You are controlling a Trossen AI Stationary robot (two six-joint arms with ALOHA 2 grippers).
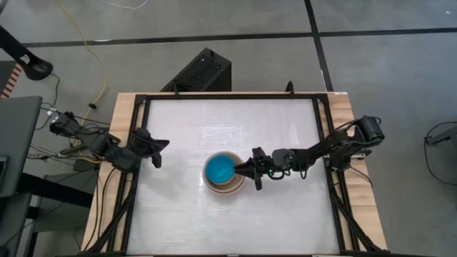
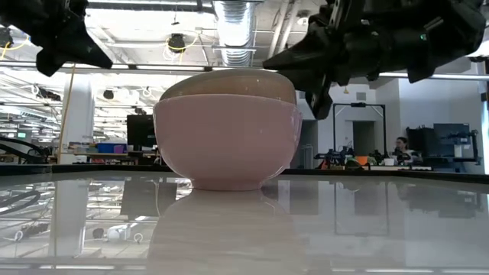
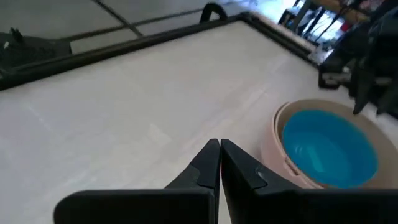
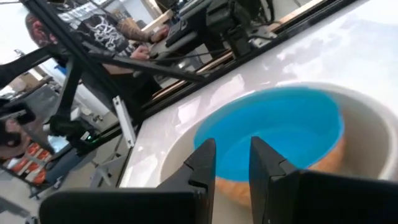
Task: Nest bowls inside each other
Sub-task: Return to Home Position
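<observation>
A stack of nested bowls (image 1: 223,173) stands on its base in the middle of the white table. From the low view its outer bowl is salmon-pink (image 2: 228,145), and a beige bowl's rim (image 2: 229,82) rises out of it. A white bowl wall (image 4: 367,137) and a blue bowl (image 4: 273,124) sit innermost. My right gripper (image 1: 248,171) reaches nearly level from the table's right to the stack's right rim. Its fingers (image 4: 205,163) stand a narrow gap apart, with the blue bowl showing between them. My left gripper (image 3: 219,149) is shut near the table's left edge (image 1: 158,151), away from the stack. My right gripper has its fingertips (image 4: 261,155) over the near rim of the stack (image 4: 233,186), coming almost level from the table's right. I cannot tell whether they touch the rim, because the fingers themselves hide that spot.
A black frame (image 1: 143,107) borders the table on all sides. A black box (image 1: 203,71) stands on the floor beyond the far edge. A person (image 4: 106,37) sits past the table in the right wrist view. White tabletop (image 1: 285,214) surrounds the stack.
</observation>
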